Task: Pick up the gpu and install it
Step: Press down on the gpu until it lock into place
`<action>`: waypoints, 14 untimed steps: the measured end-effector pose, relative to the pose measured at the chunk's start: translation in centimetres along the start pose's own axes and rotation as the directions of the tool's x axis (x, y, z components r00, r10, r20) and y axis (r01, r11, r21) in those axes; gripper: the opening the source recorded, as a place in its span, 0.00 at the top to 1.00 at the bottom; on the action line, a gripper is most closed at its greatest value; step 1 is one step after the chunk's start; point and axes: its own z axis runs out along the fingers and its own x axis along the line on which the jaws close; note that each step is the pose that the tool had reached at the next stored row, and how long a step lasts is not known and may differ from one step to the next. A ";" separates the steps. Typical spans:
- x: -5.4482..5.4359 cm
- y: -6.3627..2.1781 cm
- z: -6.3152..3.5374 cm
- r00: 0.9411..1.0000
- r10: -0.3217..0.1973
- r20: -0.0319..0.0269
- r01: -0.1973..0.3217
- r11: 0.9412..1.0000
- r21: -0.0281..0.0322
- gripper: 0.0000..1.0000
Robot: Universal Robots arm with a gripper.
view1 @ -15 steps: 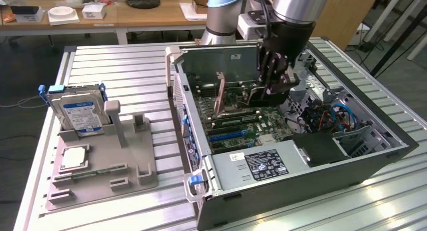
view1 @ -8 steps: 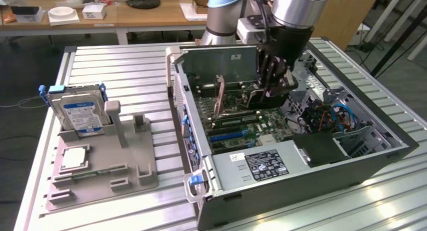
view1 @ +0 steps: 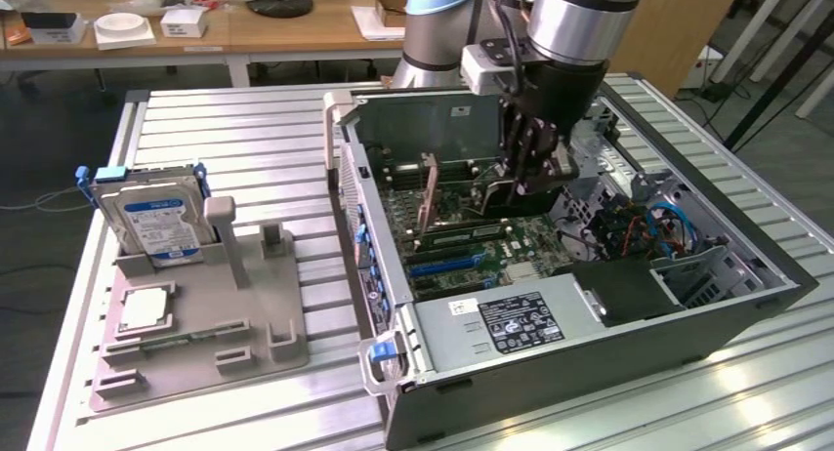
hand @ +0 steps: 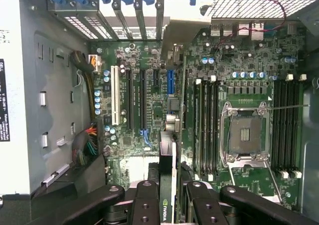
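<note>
Inside the case (view1: 729,275), tool (hand: 167,195) hides part of gpu's (hand: 167,165) upper edge.

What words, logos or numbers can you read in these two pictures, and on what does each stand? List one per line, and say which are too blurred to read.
NVIDIA logo, letters readable: on the gpu held edge-on in the gripper.
Black label on the power supply: white print, unreadable.
Blue-white label on the hard drive: unreadable.
Black strip label on the grey case wall: too blurred.
</note>
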 end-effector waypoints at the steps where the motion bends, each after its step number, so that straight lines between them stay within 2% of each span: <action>1: 0.0 0.00 0.07 1.000 0.000 0.000 0.000 1.000 0.000 0.74; 14: 0.0 0.03 0.38 1.000 -0.001 0.000 0.001 1.000 0.000 0.74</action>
